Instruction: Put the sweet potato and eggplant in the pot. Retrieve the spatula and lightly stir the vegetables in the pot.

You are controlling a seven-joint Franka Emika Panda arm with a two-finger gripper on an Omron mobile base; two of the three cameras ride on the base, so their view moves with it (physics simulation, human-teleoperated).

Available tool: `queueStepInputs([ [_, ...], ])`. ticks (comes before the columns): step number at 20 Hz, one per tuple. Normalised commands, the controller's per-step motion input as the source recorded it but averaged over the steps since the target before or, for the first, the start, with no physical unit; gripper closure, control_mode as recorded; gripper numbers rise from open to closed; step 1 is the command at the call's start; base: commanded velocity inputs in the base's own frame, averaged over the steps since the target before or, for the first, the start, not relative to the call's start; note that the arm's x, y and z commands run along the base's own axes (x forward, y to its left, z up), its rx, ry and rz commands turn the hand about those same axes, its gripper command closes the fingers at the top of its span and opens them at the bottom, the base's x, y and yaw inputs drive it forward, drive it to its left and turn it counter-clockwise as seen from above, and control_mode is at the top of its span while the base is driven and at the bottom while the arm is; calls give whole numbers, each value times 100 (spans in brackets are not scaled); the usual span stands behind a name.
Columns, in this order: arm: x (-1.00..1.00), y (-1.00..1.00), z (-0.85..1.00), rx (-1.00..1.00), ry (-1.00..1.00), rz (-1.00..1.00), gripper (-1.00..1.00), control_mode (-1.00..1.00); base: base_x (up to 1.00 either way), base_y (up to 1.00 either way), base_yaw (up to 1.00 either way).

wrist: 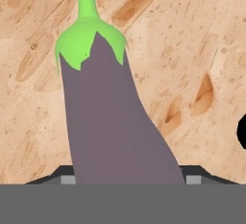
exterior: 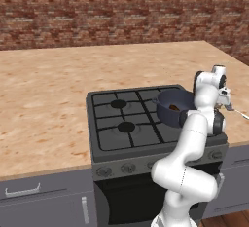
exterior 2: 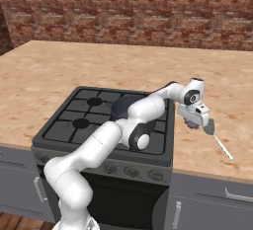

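On the left half of the scene, a black gas stove with cast grates is set into a speckled tan stone counter, backed by a red brick wall. At the stove's right rear burner stands the round, deep, dark blue-grey metal pot; the small orange-brown sweet potato lies inside it on the bottom.

Right of the stove, the white arm reaches over the counter, and the gripper points down at the surface just beside the stove's right edge. Directly under the gripper lies the long purple eggplant with a bright green cap and stem; in the right base view only a small purple part shows below the hand. In the hand view the eggplant runs lengthwise away from the camera, stem end farthest, and its thick end sits between the two dark finger tips, which flank it on either side. The jaws stand partly open around the thick end; whether the pads already press on the skin cannot be told. The eggplant rests on the counter.

Farther right, a spatula with a dark slotted head and thin pale handle lies flat on the counter, head close beside the gripper, handle pointing away toward the counter's front edge.
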Motion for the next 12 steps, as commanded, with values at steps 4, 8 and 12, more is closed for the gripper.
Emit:
queueStepInputs([
  [4, -1, 0, 0, 0, 0, 0, 100, -100, 0, 0, 0],
  [8, -26, 0, 10, 1, -8, 0, 100, -100, 0, 0, 0],
  [12, -71, 0, 21, 4, -19, 0, 100, -100, 0, 0, 0],
])
